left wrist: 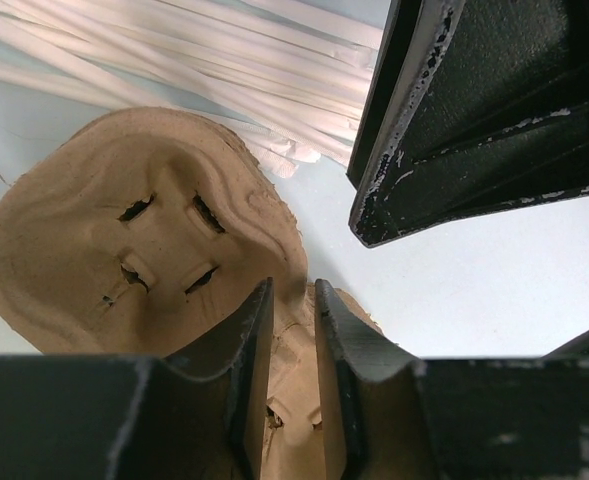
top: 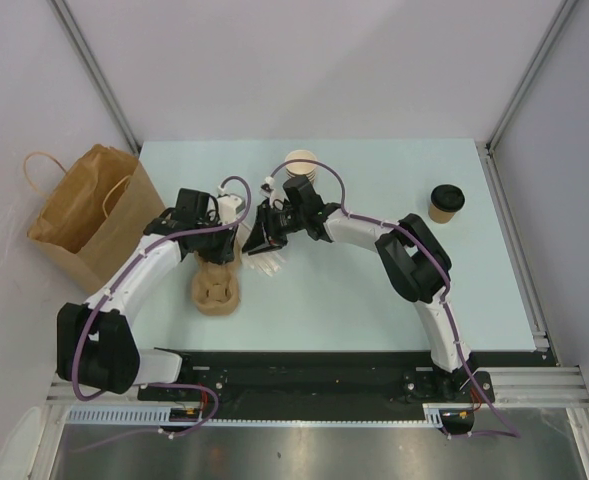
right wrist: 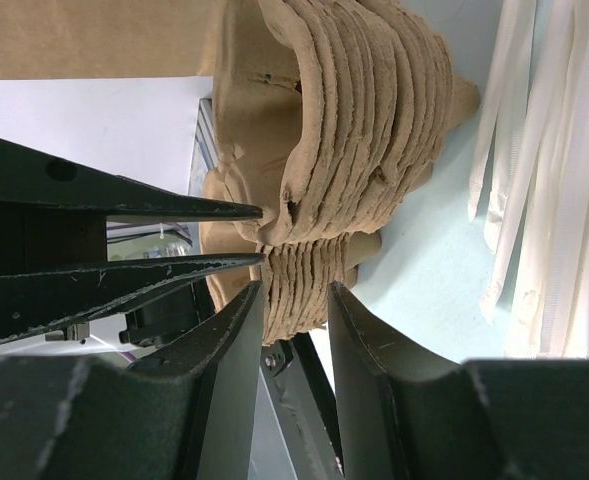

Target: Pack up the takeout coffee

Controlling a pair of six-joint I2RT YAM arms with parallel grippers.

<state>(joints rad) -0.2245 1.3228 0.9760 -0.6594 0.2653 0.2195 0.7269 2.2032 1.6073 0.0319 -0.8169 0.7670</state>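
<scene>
One takeout coffee [top: 446, 203], a tan cup with a black lid, stands alone at the right of the table, far from both grippers. A stack of brown pulp cup carriers [top: 217, 292] lies left of centre. My left gripper [top: 222, 262] is part open at the top carrier [left wrist: 104, 220], its jaws [left wrist: 294, 290] holding nothing. My right gripper [top: 251, 250] is at the stack's right edge. In the right wrist view its jaws [right wrist: 296, 290] stand narrow, with the edge of the carrier stack [right wrist: 364, 110] between them. The left gripper's fingers [right wrist: 124, 200] reach in beside it.
A large brown paper bag [top: 89, 215] with handles stands open at the table's left edge. A stack of lidless tan cups [top: 300, 166] stands at the back centre. White wrapped straws [top: 265, 266] lie beside the carriers and behind them in the wrist views [left wrist: 224, 60] [right wrist: 544, 180].
</scene>
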